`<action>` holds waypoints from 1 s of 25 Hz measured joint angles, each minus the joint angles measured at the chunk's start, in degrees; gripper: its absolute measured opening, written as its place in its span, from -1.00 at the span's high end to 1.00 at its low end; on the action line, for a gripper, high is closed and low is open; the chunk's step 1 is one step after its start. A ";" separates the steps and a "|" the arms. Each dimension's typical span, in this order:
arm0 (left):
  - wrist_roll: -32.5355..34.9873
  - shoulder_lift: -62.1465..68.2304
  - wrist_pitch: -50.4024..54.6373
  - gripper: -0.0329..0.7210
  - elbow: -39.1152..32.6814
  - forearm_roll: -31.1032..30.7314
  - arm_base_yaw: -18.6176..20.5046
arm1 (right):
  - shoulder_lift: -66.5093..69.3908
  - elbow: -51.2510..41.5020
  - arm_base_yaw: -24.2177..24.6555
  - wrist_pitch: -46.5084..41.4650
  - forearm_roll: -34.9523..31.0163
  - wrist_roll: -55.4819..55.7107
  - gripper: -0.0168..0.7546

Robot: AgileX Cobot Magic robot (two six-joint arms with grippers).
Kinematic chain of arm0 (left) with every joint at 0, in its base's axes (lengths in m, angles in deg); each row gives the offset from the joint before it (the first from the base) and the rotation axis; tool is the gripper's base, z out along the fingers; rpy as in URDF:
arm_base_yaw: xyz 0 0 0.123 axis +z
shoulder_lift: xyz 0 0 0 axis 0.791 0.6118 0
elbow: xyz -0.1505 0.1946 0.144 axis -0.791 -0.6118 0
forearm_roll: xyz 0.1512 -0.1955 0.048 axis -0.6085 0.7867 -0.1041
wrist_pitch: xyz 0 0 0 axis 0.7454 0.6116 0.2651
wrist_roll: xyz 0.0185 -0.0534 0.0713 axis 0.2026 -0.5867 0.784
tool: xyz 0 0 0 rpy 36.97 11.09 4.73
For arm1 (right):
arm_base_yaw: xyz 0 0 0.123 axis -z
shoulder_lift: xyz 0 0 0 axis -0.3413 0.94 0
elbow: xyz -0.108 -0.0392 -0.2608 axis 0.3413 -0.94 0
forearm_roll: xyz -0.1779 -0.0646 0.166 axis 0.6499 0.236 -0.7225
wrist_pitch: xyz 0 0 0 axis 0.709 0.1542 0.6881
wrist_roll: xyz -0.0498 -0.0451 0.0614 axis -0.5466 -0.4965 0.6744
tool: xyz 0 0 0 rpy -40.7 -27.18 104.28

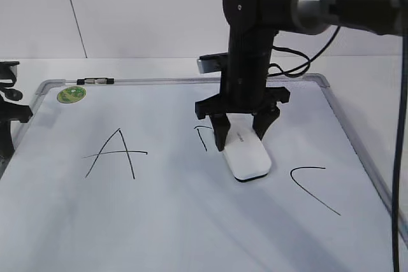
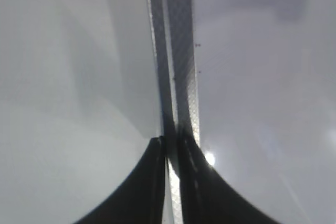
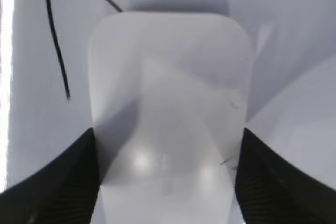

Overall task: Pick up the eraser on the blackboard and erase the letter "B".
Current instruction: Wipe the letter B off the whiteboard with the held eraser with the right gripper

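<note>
The white eraser (image 1: 247,156) lies flat on the whiteboard (image 1: 191,221), between the black "A" (image 1: 115,153) and "C" (image 1: 312,186). My right gripper (image 1: 241,135) stands over it with a finger on each long side, shut on it. In the right wrist view the eraser (image 3: 168,93) fills the space between the jaws (image 3: 168,135). Of the letter "B" only a thin upright stroke with a short top hook (image 1: 201,138) shows, just left of the eraser; the stroke also shows in the right wrist view (image 3: 55,45). My left gripper (image 1: 13,109) is at the board's left edge, its jaws (image 2: 170,145) closed on the grey frame (image 2: 178,51).
A round green sticker (image 1: 71,94) and a small black-and-clear clip (image 1: 95,81) sit at the board's far left corner. The right arm's cable hangs along the right edge (image 1: 400,157). A white wall stands behind the table.
</note>
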 joint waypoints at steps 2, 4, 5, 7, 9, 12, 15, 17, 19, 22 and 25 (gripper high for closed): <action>0.00 0.00 0.05 0.81 0.00 0.00 0.00 | 1.96 3.44 -0.87 0.00 0.63 -0.43 -0.48; 0.00 0.00 0.29 0.81 0.11 -0.21 0.00 | 3.74 7.16 -1.81 0.00 1.23 -1.07 -0.48; 0.00 0.00 0.31 0.81 0.11 -0.22 0.00 | 4.47 8.58 -2.46 0.00 1.45 -1.08 -0.48; 0.00 0.00 0.63 0.81 0.11 -0.32 0.00 | 5.43 10.44 -3.52 0.00 2.02 -1.31 -0.48; 0.00 0.00 0.63 0.81 0.11 -0.28 0.00 | 6.12 11.73 -4.74 0.00 2.50 -1.65 -0.48; -0.02 0.00 1.32 0.81 0.11 -0.63 0.14 | 7.17 12.94 -6.28 0.43 2.72 -1.99 -0.48; -0.02 0.00 1.61 0.81 0.11 -0.86 0.13 | 7.53 13.24 -7.49 1.00 2.91 -2.21 -0.48; -0.12 0.00 1.95 0.81 0.11 -1.06 0.13 | 7.53 13.33 -7.93 1.16 3.16 -2.35 -0.48; -0.12 0.00 2.19 0.81 0.11 -1.27 0.13 | 7.53 13.33 -8.08 1.24 3.29 -2.49 -0.48; -0.12 0.00 2.25 0.81 0.11 -1.41 0.13 | 7.75 13.33 -8.21 1.30 3.80 -2.49 -0.48; -0.12 0.00 2.25 0.81 0.11 -1.41 0.13 | 7.75 13.46 -7.45 1.30 3.10 -2.59 -0.48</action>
